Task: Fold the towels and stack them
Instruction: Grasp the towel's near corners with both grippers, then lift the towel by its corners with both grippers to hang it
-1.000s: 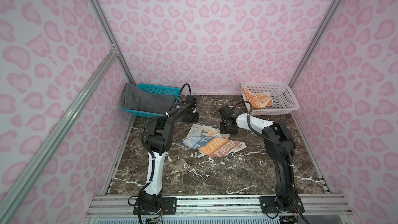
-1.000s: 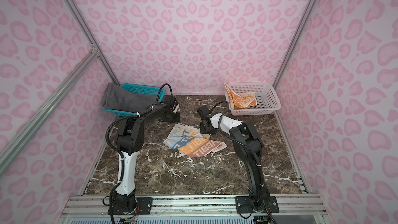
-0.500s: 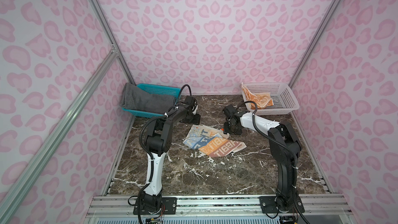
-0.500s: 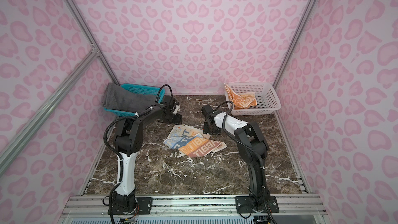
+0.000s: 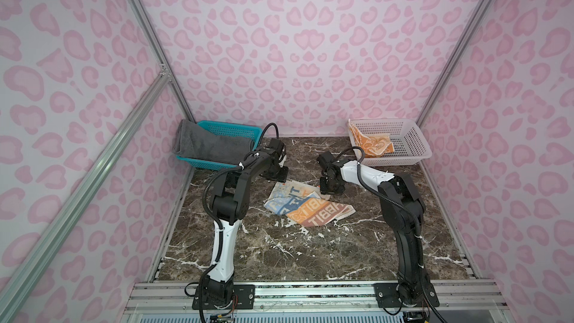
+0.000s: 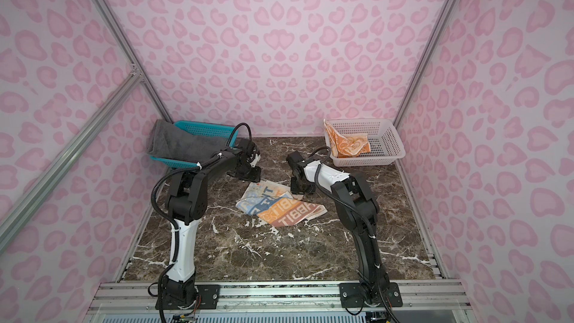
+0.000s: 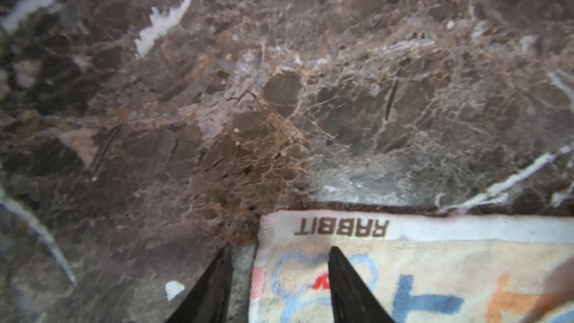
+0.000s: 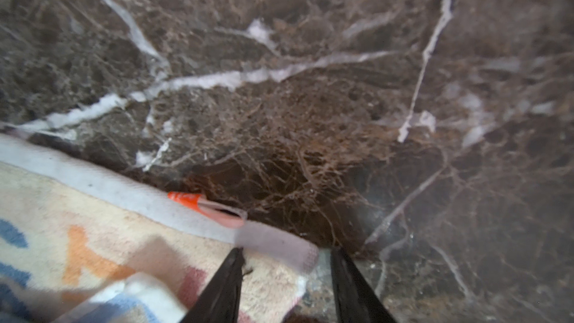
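Jaws spread on left gripper (image 7: 279, 248) and right gripper (image 8: 287, 249), straddling multicolour towel (image 5: 307, 206) corners; risking missing the thin hem, lifting one corner only.

Lettered towel (image 5: 307, 206): multicolour, with cream, blue and orange blocks and "RABBIT" on white hem. Partly folded, rumpled, lying on bench (image 5: 279, 250) centre.
Grey towel (image 5: 211, 147): dark terry, loosely folded, filling teal basket (image 5: 231, 126) at back left, overhanging its left end.
Orange towel (image 5: 374, 146): white cartoon faces, crumpled in white basket (image 5: 411, 138) at back right, one corner raised.
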You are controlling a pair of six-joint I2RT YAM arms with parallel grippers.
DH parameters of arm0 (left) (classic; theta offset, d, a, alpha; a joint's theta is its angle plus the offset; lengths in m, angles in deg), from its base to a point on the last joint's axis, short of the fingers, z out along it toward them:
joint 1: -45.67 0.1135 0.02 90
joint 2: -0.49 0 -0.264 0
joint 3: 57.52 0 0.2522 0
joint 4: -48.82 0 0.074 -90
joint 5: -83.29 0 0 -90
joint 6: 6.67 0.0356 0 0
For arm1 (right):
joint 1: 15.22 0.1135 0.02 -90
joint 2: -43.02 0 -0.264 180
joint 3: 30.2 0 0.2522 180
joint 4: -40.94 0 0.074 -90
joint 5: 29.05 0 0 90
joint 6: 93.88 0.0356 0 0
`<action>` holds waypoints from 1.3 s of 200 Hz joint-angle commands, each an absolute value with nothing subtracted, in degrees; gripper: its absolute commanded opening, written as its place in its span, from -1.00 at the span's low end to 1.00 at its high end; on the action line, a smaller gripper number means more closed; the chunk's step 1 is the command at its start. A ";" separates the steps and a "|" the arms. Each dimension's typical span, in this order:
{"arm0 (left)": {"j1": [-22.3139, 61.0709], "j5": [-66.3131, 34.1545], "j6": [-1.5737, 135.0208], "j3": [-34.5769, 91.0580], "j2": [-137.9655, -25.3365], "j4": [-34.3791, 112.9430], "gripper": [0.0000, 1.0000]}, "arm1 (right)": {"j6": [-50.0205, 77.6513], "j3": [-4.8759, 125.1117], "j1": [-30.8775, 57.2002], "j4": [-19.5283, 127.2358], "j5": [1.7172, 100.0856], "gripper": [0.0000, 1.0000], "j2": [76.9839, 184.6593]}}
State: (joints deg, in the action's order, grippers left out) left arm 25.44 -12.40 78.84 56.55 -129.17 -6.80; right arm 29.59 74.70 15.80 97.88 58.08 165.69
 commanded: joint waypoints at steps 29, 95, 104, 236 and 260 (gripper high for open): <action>25.01 -14.40 78.41 56.69 -133.18 -15.01 -0.25 | 28.72 75.48 15.99 100.26 55.66 -0.35 168.24; 25.09 -15.83 77.44 56.32 -133.08 -14.80 -0.93 | 27.42 75.26 15.83 97.47 55.66 -0.97 166.36; 25.08 -16.47 77.25 56.49 -132.70 -14.55 -0.93 | 27.08 75.28 15.76 97.01 55.67 -1.00 165.95; 31.56 -32.14 74.27 74.50 -121.29 -7.61 -0.93 | 5.06 88.68 8.77 90.93 56.65 -1.00 157.40; 31.52 -32.57 74.72 73.55 -118.42 -6.44 -0.93 | 1.44 87.52 8.84 88.97 57.06 -1.00 154.67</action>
State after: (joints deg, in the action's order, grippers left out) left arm 31.63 -30.43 73.94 73.45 -123.01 -7.72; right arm 7.16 88.29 8.85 91.24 56.35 156.29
